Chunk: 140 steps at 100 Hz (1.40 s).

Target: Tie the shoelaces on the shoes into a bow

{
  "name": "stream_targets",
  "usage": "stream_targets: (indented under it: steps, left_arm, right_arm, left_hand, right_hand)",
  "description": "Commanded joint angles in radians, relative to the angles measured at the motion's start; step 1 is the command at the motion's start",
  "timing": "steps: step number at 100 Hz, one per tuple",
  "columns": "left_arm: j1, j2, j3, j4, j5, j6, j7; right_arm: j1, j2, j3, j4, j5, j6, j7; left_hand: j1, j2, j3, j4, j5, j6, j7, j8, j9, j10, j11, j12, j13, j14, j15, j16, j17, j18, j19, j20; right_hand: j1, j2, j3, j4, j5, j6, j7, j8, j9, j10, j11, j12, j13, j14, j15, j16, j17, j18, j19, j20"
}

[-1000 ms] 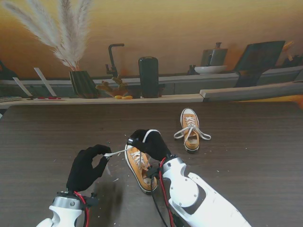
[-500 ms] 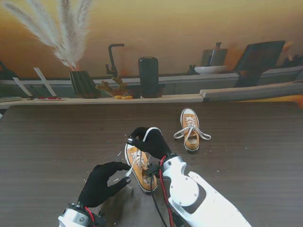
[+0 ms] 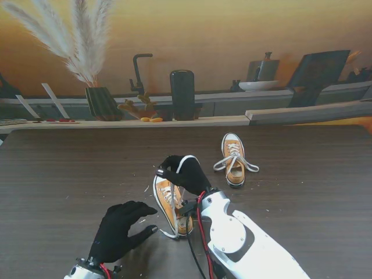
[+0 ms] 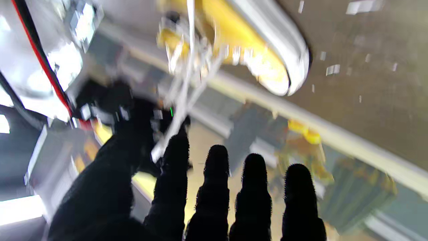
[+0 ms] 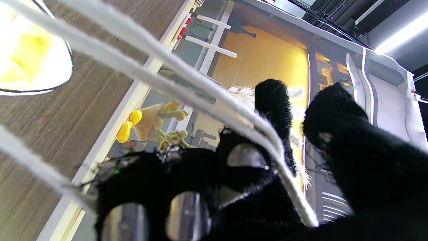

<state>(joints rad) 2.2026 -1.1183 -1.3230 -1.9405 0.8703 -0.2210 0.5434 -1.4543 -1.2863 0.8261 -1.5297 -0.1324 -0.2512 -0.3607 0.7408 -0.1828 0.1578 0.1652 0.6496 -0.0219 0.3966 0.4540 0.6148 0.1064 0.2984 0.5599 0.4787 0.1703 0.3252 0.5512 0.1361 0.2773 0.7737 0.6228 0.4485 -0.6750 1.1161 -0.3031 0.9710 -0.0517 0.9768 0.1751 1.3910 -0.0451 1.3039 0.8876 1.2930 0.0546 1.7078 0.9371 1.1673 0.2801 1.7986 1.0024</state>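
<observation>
The near yellow shoe [image 3: 167,204] lies toe away from me in the middle of the table, with its laces loose. My right hand [image 3: 181,171] hovers over its toe end, shut on a white lace loop [image 3: 185,162]. In the right wrist view the lace strands [image 5: 187,80] run taut into its closed fingers [image 5: 274,100]. My left hand [image 3: 123,228] hovers to the left of the shoe's heel, open, fingers spread. A slack lace end [image 3: 170,232] droops beside its thumb. In the left wrist view the fingers [image 4: 217,174] point at the shoe [image 4: 267,47] and the lace [image 4: 182,100].
A second yellow shoe [image 3: 234,158] with its white laces spread stands farther away to the right. Small white scraps [image 3: 145,189] dot the dark wooden table [image 3: 302,186]. A shelf [image 3: 174,122] with a vase, a dark canister and other items runs along the far edge.
My left hand pulled the lace toward me, then opened and let it go; the lace now hangs slack by the heel. The right hand has stayed in place, holding its loop.
</observation>
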Motion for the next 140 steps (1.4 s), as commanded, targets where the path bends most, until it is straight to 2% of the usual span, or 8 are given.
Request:
stream_targets:
  steps: [1,12,25,45,102,105,107,140]
  left_arm:
    - [-0.018,-0.036,-0.001,0.023,0.005,0.015,0.061]
    - [-0.059,-0.048,-0.012,0.064,0.012,0.068,0.124]
    - [-0.086,-0.037,-0.029,0.079,-0.034,0.120,-0.031]
    - [-0.214,-0.038,0.043,0.187,-0.197,0.077,-0.144]
    - [-0.376,-0.060,0.212,0.309,-0.244,0.064,-0.078]
    - [-0.380,-0.061,0.216,0.311,-0.247,0.065,-0.080]
    - [-0.383,-0.062,0.219,0.313,-0.250,0.065,-0.080]
    - [-0.419,-0.076,0.265,0.334,-0.314,0.047,-0.077]
  right_arm:
    - [-0.005,0.007,0.006,-0.015,0.000,-0.007,0.015]
    - [-0.011,0.010,0.011,-0.022,-0.015,-0.011,0.012]
    - [-0.014,0.010,0.010,-0.026,-0.040,-0.016,-0.001]
    - [-0.020,0.011,0.000,-0.028,-0.099,-0.032,-0.029]
    - [-0.033,0.017,-0.004,-0.037,-0.159,-0.055,-0.050]
    - [-0.033,0.017,-0.004,-0.037,-0.159,-0.057,-0.050]
    - [-0.034,0.017,-0.004,-0.037,-0.160,-0.058,-0.049]
    - [-0.044,0.024,-0.006,-0.047,-0.179,-0.071,-0.043]
  left_hand:
    - [0.047,-0.092,0.111,0.014,0.010,-0.059,0.066,0.094,0.026,-0.014,0.040,0.044,0.029,-0.010,0.037,0.031,0.010,-0.010,0.051,0.016]
    - [0.043,-0.161,0.163,-0.062,-0.045,-0.069,0.190,0.166,0.025,-0.042,0.070,0.042,0.019,-0.019,0.054,0.018,-0.007,-0.016,0.067,-0.010]
    - [-0.078,-0.054,-0.113,-0.099,-0.175,0.056,-0.097,-0.075,-0.134,-0.038,-0.010,-0.037,-0.091,-0.027,-0.019,-0.035,-0.066,-0.038,-0.034,-0.036]
    - [-0.104,-0.081,-0.178,-0.191,-0.252,0.100,-0.242,-0.185,-0.287,-0.048,-0.095,-0.104,-0.191,-0.044,-0.098,-0.054,-0.112,-0.067,-0.221,-0.035]
    - [0.063,-0.211,-0.145,-0.205,-0.039,0.007,-0.047,-0.120,-0.094,-0.056,0.013,-0.059,-0.089,-0.032,-0.018,-0.015,-0.057,-0.047,-0.137,0.038]
    - [-0.097,-0.293,0.216,-0.253,-0.023,-0.012,-0.008,-0.109,-0.080,-0.059,0.019,-0.052,-0.084,-0.033,-0.011,-0.017,-0.061,-0.047,-0.115,0.011]
    - [-0.126,-0.311,0.292,-0.264,-0.010,-0.022,0.003,-0.103,-0.074,-0.061,0.025,-0.050,-0.083,-0.030,-0.010,-0.016,-0.061,-0.047,-0.114,0.013]
    - [-0.140,-0.386,0.461,-0.301,0.075,-0.108,0.222,0.006,-0.027,-0.065,0.088,0.010,-0.069,-0.035,0.027,-0.002,-0.065,-0.052,-0.082,0.016]
  right_hand:
    - [0.020,0.002,0.029,-0.001,0.014,-0.006,0.010,-0.023,0.058,0.006,0.037,0.005,0.017,-0.017,0.090,0.004,0.037,-0.014,0.295,-0.006]
    - [0.021,0.005,0.027,-0.001,0.009,-0.011,0.009,-0.022,0.058,0.004,0.033,0.003,0.017,-0.017,0.089,0.001,0.036,-0.014,0.295,-0.006]
    - [0.023,0.006,0.026,-0.001,0.007,-0.010,0.008,-0.021,0.058,0.005,0.030,0.002,0.017,-0.017,0.089,-0.001,0.036,-0.014,0.295,-0.006]
    - [0.022,0.008,0.025,-0.001,0.005,-0.010,0.007,-0.021,0.058,0.004,0.022,-0.001,0.017,-0.015,0.088,-0.005,0.036,-0.013,0.295,-0.009]
    - [0.027,0.007,0.024,-0.001,0.001,-0.015,0.008,-0.021,0.059,0.003,0.018,-0.001,0.017,-0.015,0.089,-0.011,0.035,-0.013,0.295,-0.015]
    - [0.026,0.007,0.023,-0.001,0.001,-0.016,0.008,-0.021,0.059,0.002,0.018,-0.001,0.017,-0.015,0.089,-0.011,0.035,-0.013,0.295,-0.015]
    - [0.028,0.007,0.024,-0.001,0.001,-0.015,0.008,-0.021,0.059,0.001,0.018,-0.001,0.017,-0.015,0.089,-0.012,0.035,-0.013,0.295,-0.015]
    - [0.029,0.010,0.022,-0.001,0.001,-0.018,0.011,-0.022,0.059,0.000,0.018,0.000,0.017,-0.017,0.090,-0.013,0.035,-0.013,0.295,-0.016]
